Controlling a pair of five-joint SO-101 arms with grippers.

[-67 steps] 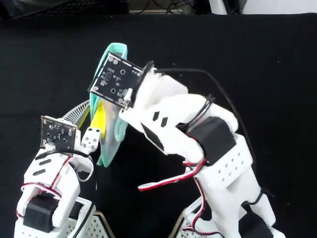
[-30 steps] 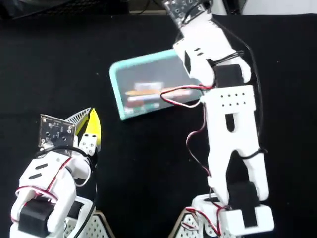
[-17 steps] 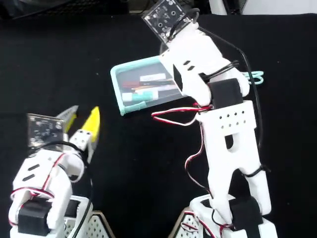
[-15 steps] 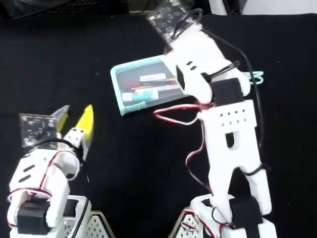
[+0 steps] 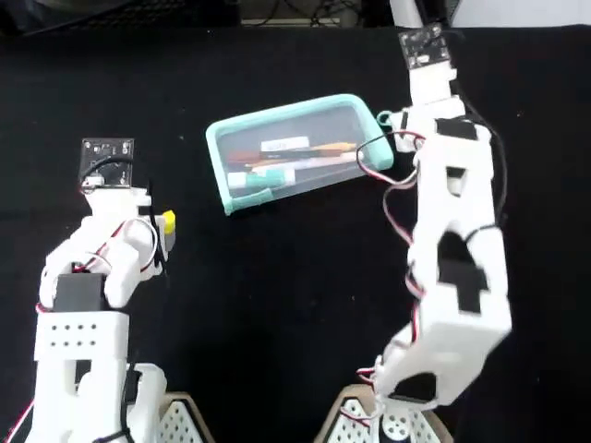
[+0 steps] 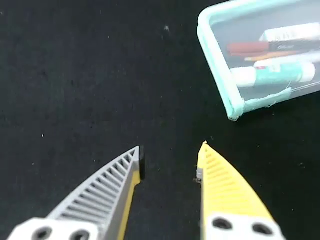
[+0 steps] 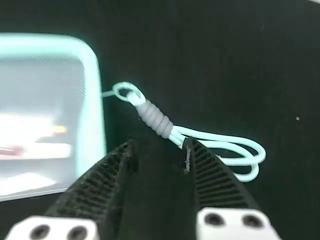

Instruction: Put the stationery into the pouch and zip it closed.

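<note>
The pouch [image 5: 295,152] lies flat on the black counter [image 5: 277,305] in the upper middle of the high view, clear face up; the stationery [image 5: 286,161], pens and what looks like a glue stick, lies inside it in a loose row, so the filling half of the task appears done.

The right arm is stretched up the right side of the high view to the pouch's right end; its hand [image 7: 159,147] is open and grips nothing. Just beyond its fingertips lies the zip cord [image 7: 155,120], a pale teal loop with a grey wrapped collar, tied by a small ring at the pouch's rounded corner and trailing away from the pouch over the counter. The hand seems placed there because the cord is the only easy hold for working the zip; whether the zip is already shut along its length cannot be told.

The left hand [image 6: 171,150] is in the left middle of the high view; it is open too, with bare counter between its grey finger and its yellow one. The pouch's near left corner is a little way off from it; a likely reason for that station is to pin this end while the cord is pulled, since a light pouch would otherwise slide.
</note>
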